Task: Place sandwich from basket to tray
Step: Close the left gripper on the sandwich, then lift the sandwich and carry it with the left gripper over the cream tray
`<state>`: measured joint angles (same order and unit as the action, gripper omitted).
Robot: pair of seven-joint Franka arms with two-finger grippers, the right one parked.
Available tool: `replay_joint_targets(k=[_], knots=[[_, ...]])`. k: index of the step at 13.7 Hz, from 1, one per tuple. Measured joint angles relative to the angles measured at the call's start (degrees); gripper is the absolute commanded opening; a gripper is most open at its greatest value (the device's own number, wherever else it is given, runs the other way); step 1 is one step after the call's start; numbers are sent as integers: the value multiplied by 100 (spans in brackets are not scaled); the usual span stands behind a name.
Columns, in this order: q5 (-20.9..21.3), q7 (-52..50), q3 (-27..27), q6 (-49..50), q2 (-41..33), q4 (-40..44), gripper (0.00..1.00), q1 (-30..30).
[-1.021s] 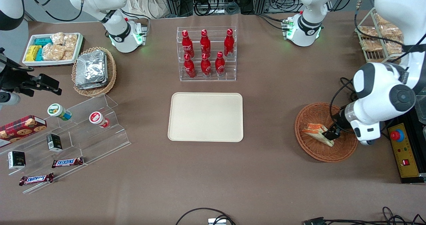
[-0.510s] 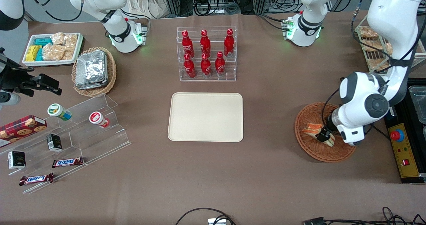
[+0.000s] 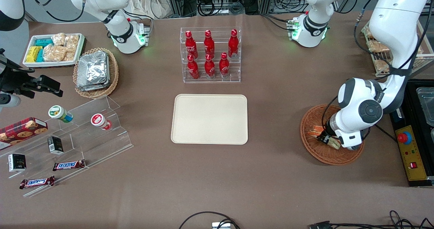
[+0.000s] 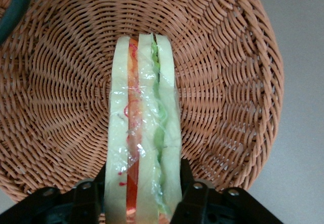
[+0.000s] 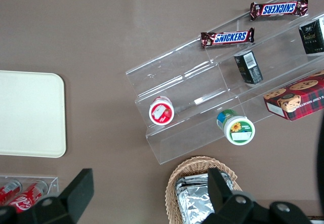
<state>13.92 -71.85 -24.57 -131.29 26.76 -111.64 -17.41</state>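
Observation:
The sandwich (image 3: 314, 131), a white bread wedge with orange and green layers under clear wrap, lies in the round orange-brown basket (image 3: 327, 157) toward the working arm's end of the table. My left gripper (image 3: 327, 140) is down inside the basket at the sandwich's middle. In the left wrist view the sandwich (image 4: 144, 117) runs between the black fingers (image 4: 185, 176), which press against both bread faces over the basket (image 4: 61, 82). The cream tray (image 3: 209, 119) sits mid-table with nothing on it; the right wrist view shows part of the tray (image 5: 30, 112).
A clear rack of red bottles (image 3: 210, 54) stands farther from the front camera than the tray. A control box with a red button (image 3: 410, 154) lies beside the basket. A tan basket of foil packets (image 3: 95, 71) and a clear stepped snack stand (image 3: 73, 137) sit toward the parked arm's end.
The left arm has mostly lowered and the gripper has come down onto the sandwich to straddle its middle. The sandwich itself has stayed in place in the basket.

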Motion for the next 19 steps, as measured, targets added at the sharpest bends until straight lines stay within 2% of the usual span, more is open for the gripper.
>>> replay_joint_targets(k=[3,7,10,13,15,17,19], knots=[[9,0,-12,163,-75,67,0,2],[6,17,-326,1211,-555,552,0,6],[-360,14,-810,2373,-897,1650,0,17],[-633,-63,-1345,2930,-999,2669,0,28],[-502,-44,-1876,2989,-1000,2886,0,47],[-89,-15,-2478,2993,-958,2878,0,192],[374,-14,-2696,2988,-792,2834,0,729]])
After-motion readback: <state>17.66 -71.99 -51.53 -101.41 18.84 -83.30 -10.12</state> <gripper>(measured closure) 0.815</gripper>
